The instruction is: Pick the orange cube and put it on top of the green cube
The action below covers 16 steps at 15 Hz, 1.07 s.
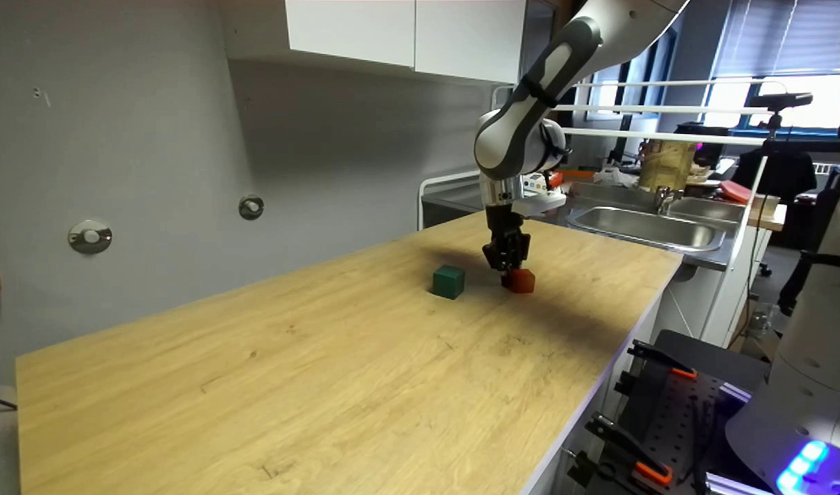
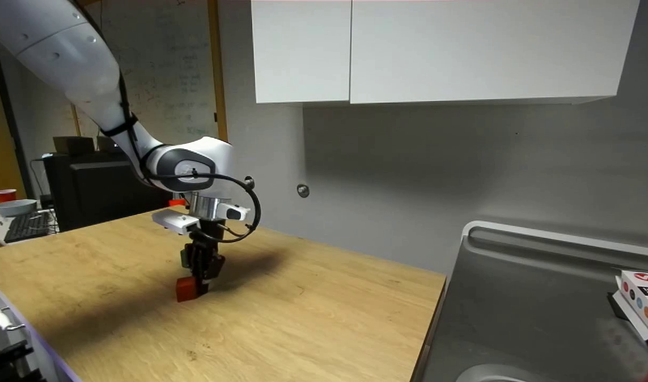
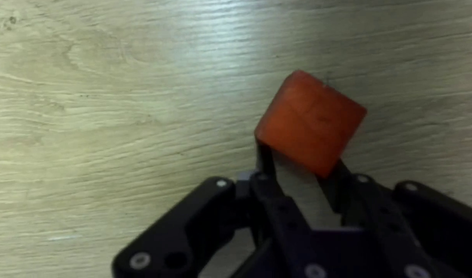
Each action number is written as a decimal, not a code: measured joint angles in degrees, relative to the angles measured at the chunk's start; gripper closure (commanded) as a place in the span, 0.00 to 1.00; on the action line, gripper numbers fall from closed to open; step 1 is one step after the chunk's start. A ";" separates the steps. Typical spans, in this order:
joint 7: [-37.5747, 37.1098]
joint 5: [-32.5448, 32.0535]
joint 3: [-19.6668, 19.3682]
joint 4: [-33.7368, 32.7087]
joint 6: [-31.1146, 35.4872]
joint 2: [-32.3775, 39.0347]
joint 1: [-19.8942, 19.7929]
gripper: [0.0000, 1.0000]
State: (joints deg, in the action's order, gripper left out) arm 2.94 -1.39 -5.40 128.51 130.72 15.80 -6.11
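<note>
Wood ctr | gripper jaws part-spread at orange's near edge, hold: can't tell | orange low @ ctr, apart fr green, green top bare | reach prob done; lift + stack left

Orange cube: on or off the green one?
Off. In an exterior view, the orange cube is apart from the green cube, whose top is bare, with tabletop showing between them.

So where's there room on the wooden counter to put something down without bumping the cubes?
The biggest bare patch is the wooden countertop between the green cube and the end farthest from the sink. More bare wood lies between the orange cube and the metal counter. It's open around both cubes, but the gripper is right at the orange one.
</note>
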 measured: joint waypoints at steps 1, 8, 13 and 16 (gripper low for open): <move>0.00 -0.18 0.00 -0.24 -0.13 0.03 0.07 0.91; -0.59 -3.53 0.16 -3.44 -2.07 0.01 2.19 0.59; -0.88 -4.43 -0.36 -3.66 -3.58 -1.10 2.07 0.21; -0.88 -4.43 -0.86 -1.61 -3.73 -2.53 1.02 0.01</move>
State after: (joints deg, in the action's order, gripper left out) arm 2.06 -5.82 -6.26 126.90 126.98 13.26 -5.08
